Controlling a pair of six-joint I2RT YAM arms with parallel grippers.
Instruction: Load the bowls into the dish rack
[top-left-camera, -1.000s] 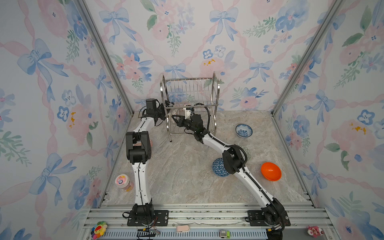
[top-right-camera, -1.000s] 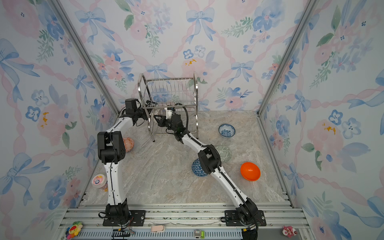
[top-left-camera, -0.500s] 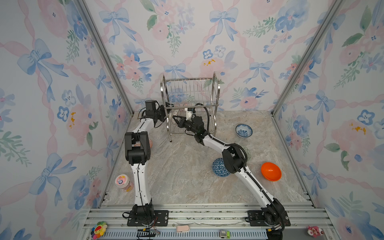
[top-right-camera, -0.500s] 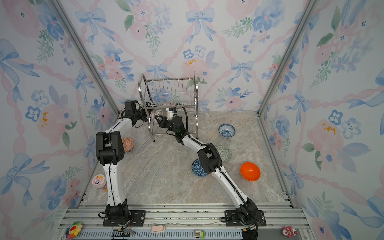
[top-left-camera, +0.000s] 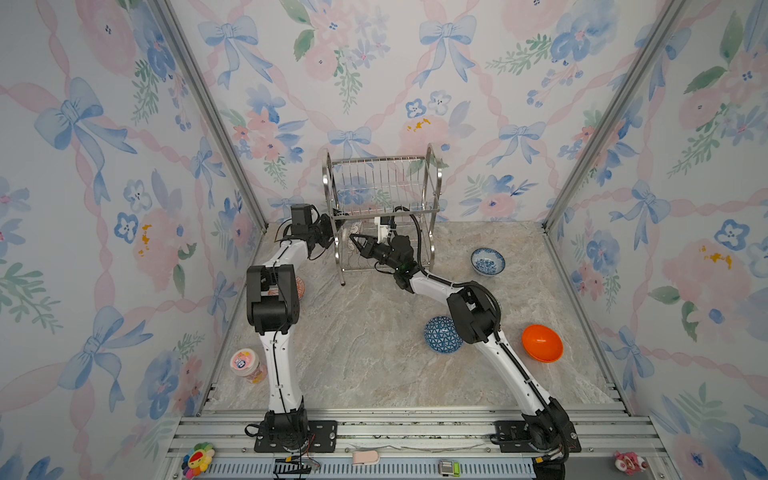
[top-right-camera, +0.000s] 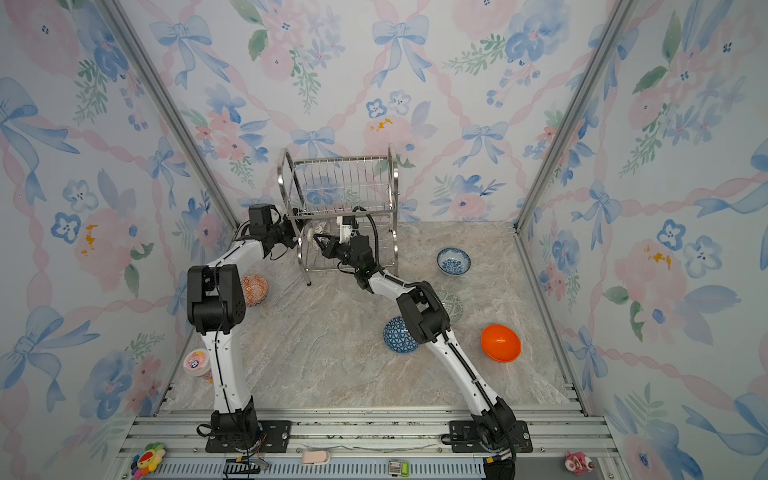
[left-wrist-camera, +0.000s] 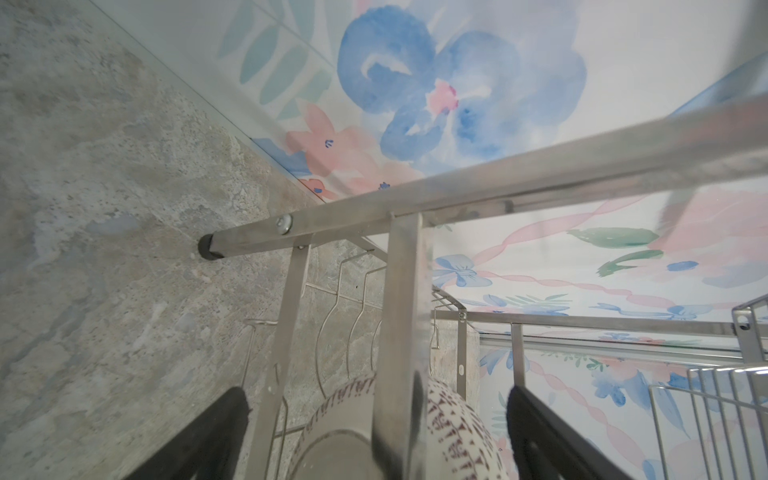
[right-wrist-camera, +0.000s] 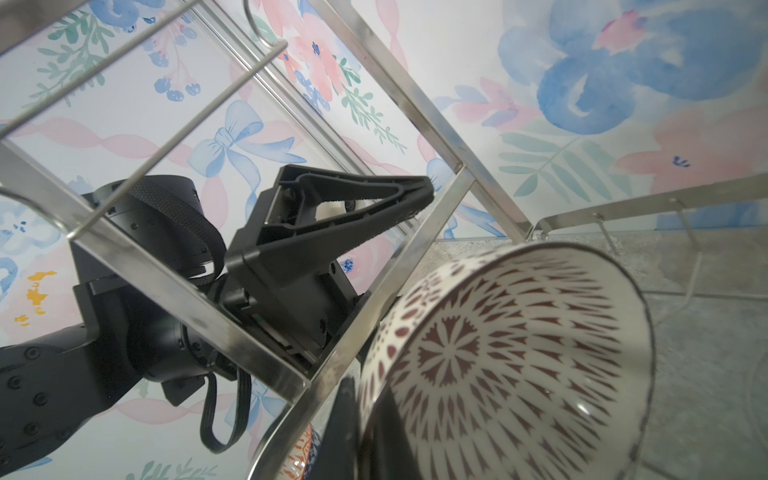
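The dish rack (top-left-camera: 382, 195) (top-right-camera: 340, 187) stands at the back wall. My right gripper (top-left-camera: 353, 237) (top-right-camera: 316, 237) (right-wrist-camera: 365, 432) reaches into its lower tier, shut on the rim of a white bowl with dark lattice (top-left-camera: 356, 230) (top-right-camera: 321, 230) (right-wrist-camera: 498, 365) (left-wrist-camera: 453, 419), held on edge. My left gripper (top-left-camera: 332, 226) (top-right-camera: 297, 226) (left-wrist-camera: 376, 395) is open, its jaws straddling the rack's left side bar (left-wrist-camera: 399, 311) just outside that bowl. On the table lie a blue-white bowl (top-left-camera: 488, 261), a blue lattice bowl (top-left-camera: 441, 334), an orange bowl (top-left-camera: 542, 343), an orange-red bowl (top-right-camera: 254, 289) and a grey-green bowl (top-right-camera: 453, 305).
A pink-lidded jar (top-left-camera: 245, 363) stands by the left wall. Small toys (top-left-camera: 197, 457) (top-left-camera: 627, 461) sit on the front rail. The rack's leg (left-wrist-camera: 208, 247) rests on the marble table close to the back wall.
Almost nothing. The left arm has shifted very slightly at the rack's side; the right gripper has moved the white bowl slightly to the right.
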